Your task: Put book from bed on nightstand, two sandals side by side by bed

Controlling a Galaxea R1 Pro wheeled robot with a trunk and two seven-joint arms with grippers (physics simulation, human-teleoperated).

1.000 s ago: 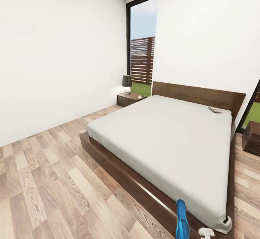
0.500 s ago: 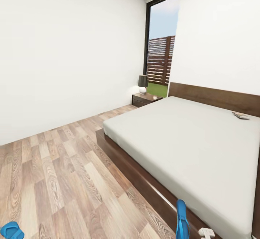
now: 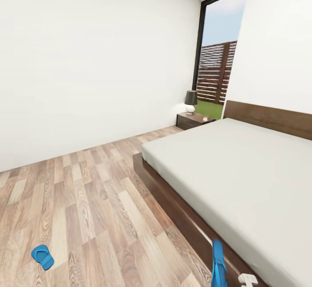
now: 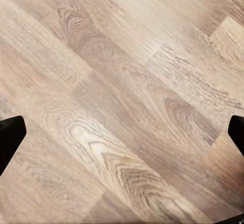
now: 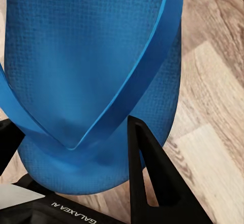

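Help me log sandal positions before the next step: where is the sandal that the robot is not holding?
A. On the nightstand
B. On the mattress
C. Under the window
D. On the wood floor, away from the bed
D: in the head view the loose sandal lies on the plank floor, well apart from the bed, while the other sandal sits in the right end effector.

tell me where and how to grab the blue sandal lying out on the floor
The loose sandal lies flat on the wood floor, apart from the bed, with open boards all round. Probably best to come straight down and close the free left gripper's fingers across its narrow width at mid-sole; the straps are too small to make out here.
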